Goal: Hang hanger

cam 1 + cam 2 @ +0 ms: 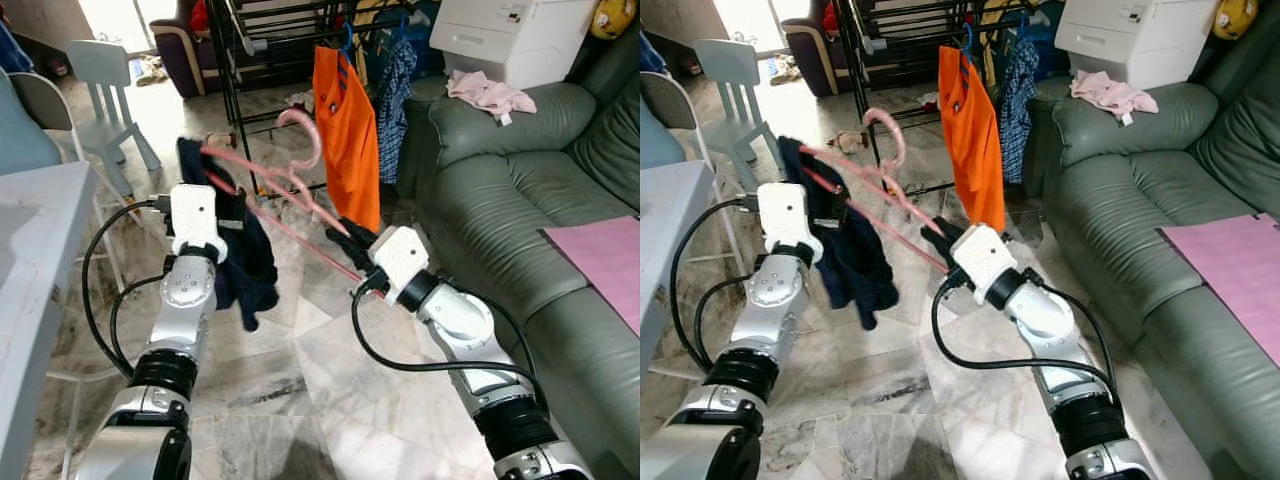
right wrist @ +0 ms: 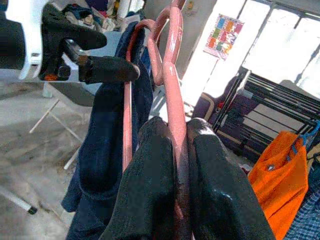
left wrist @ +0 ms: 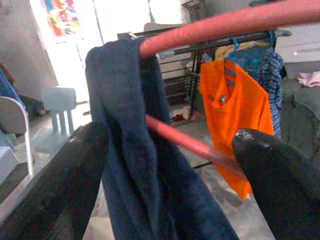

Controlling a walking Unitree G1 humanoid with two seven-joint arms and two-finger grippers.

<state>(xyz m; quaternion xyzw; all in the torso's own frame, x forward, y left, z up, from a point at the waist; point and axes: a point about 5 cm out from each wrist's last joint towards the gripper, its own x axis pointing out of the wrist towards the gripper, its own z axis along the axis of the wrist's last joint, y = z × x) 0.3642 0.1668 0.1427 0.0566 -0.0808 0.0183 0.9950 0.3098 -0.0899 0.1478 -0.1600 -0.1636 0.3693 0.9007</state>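
We saw the pink plastic hanger [image 1: 290,190] held up in the air between both arms, in front of the black metal clothes rack [image 1: 262,40] and not on it. A dark navy garment [image 1: 232,245] was draped over the hanger's end nearest the left arm and hung down from it. Our right gripper [image 2: 176,165] was clamped on the hanger's other end, both black fingers [image 2: 150,180] pressed against the pink bar. Our left gripper [image 1: 222,200] sat at the navy garment's end of the hanger; in the left wrist view its fingers [image 3: 55,185] stood apart, with garment and pink bar between them, so it looked spread, not pinching. The hanger's hook [image 1: 305,130] pointed up toward the rack. An orange sleeveless shirt [image 1: 345,135] hung on the rack on a blue hanger, just beyond the pink one, with a blue checked shirt [image 1: 397,90] beside it. A green leather sofa [image 1: 520,200] stood to the right of the rack, with a pink cloth [image 1: 488,93] lying on its arm. A pale blue child's chair [image 1: 105,85] stood to the rack's left, on the marble tile floor [image 1: 330,390].
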